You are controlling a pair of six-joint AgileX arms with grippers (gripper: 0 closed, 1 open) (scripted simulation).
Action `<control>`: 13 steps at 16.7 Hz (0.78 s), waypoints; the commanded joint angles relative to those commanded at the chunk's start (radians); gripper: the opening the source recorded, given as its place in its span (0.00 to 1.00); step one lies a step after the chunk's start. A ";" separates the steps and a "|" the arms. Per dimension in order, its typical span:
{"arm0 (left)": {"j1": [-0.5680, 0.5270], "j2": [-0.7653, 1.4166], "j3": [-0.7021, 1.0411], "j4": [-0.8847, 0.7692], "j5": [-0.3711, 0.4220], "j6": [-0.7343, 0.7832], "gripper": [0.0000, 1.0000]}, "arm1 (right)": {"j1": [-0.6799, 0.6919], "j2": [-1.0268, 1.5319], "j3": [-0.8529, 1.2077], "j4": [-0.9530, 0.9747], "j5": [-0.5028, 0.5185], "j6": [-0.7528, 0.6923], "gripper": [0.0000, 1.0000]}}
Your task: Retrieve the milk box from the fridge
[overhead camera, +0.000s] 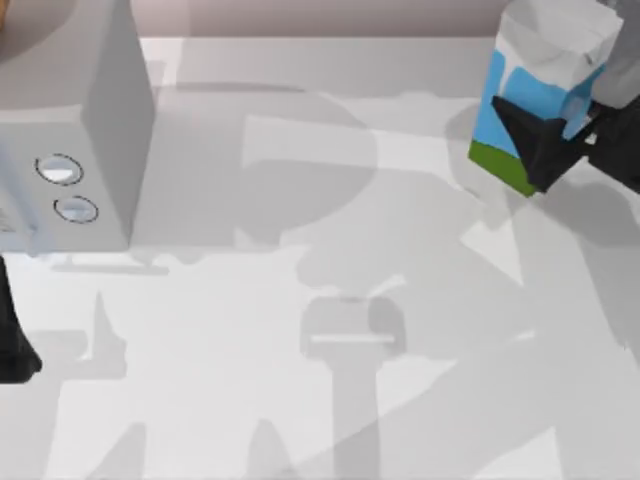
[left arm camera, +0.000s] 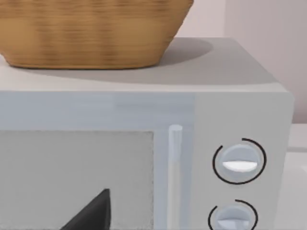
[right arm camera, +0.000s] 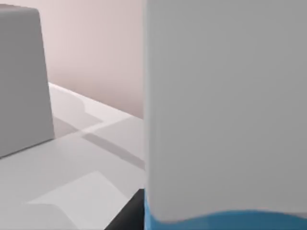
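On the white table (overhead camera: 330,150), far right, the right gripper (overhead camera: 545,140) clamps the milk box (overhead camera: 535,95), tilted and raised off the surface, well apart from the dialled microwave (overhead camera: 70,150) at left.

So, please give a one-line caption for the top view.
Right hand grips the tilted milk box at the table's far right; dialled grey box stands far left.

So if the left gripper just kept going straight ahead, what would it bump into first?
Probably the grey box with two round dials. The left wrist view faces its pale front window, with a dark fingertip of the left gripper in front of it. How far off it is, I cannot tell.
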 joint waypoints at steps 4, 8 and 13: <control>0.000 0.000 0.000 0.000 0.000 0.000 1.00 | 0.039 0.095 0.083 0.016 0.035 -0.002 0.00; 0.000 0.000 0.000 0.000 0.000 0.000 1.00 | 0.078 0.195 0.165 0.025 0.078 -0.003 0.00; 0.000 0.000 0.000 0.000 0.000 0.000 1.00 | 0.084 0.210 0.179 0.027 0.085 -0.004 0.00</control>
